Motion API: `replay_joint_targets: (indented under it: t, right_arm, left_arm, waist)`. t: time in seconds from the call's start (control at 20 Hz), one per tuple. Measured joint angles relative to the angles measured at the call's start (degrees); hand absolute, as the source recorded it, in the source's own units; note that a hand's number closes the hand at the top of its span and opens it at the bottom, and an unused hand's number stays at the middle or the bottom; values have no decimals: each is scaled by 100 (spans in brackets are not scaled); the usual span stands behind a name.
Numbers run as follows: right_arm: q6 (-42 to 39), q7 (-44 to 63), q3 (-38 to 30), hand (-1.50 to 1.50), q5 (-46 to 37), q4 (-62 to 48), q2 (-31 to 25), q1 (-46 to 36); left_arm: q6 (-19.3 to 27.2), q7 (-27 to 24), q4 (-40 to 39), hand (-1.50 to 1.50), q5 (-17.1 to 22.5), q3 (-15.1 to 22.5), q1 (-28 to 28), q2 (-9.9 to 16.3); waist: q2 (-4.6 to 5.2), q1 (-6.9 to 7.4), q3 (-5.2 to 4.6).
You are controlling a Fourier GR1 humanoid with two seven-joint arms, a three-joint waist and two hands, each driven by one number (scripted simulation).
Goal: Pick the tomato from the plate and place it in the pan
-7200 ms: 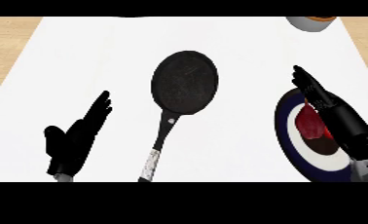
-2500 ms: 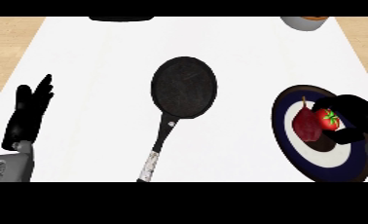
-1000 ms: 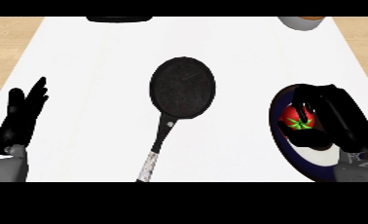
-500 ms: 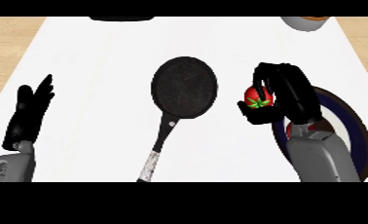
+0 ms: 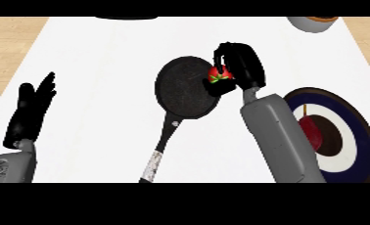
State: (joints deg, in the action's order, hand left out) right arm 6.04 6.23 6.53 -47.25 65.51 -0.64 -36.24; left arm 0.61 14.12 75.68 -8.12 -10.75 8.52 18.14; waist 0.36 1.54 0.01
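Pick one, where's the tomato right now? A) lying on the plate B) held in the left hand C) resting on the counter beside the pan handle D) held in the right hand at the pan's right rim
D: the right hand is curled round the tomato at the right edge of the pan, while the plate shows no tomato and the left hand rests open at the view's left.

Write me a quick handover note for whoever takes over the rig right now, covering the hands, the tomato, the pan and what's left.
Right hand: curled round the tomato, held over the right rim of the pan.
Left hand: open, resting at the view's left edge, fingers up.
Plate: at the right, no tomato on it.
Done: tomato picked off the plate and carried to the pan.
Left: lower it into the pan, release, withdraw.
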Motion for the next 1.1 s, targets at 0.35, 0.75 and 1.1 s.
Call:
replay_joint_targets:
  t: [0.35,0.75,1.1]
  right_arm:
    - [1097,-291,381,150,803,-2283,52,-1079]
    - [1515,-965,624,-150,2140,-3704,62,-1563]
    - [1482,-1395,825,-150,3112,-4238,64,-1699]
  left_arm:
    - [80,-24,-104,0,-107,89,150,-128]
    - [-11,24,-116,0,-137,216,384,-180]
    - [-70,79,-202,0,-172,308,687,-206]
  waist:
    - [38,117,2]
    - [127,411,10]
    - [186,638,16]
